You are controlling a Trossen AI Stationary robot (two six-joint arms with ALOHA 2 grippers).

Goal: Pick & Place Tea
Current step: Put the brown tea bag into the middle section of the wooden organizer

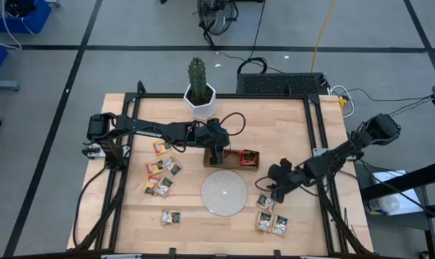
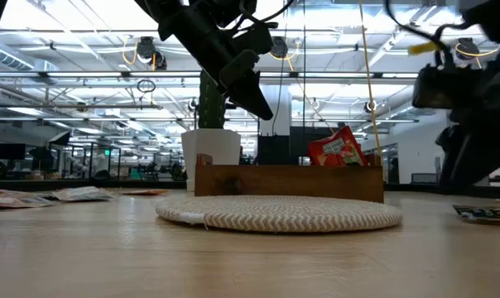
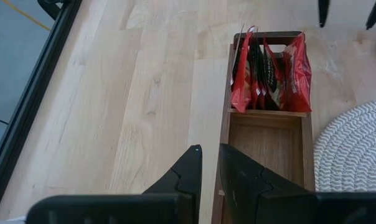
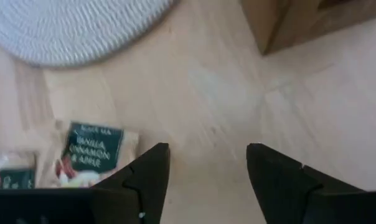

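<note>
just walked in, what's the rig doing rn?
Sorting tea sachets into the brown wooden three-compartment tray. The left gripper sits over the tray's left end, fingers nearly closed and holding nothing. Red sachets already stand in one end compartment. The right gripper hovers open above the table near a green-labelled sachet beside the round pale woven disc. More sachets lie loose on both sides.

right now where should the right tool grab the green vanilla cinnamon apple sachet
The right tool is open, above the table. The green sachet lies flat on the table, so probably come straight down and pinch across one free edge, the one facing the tool. Its far side touches another sachet.
</note>
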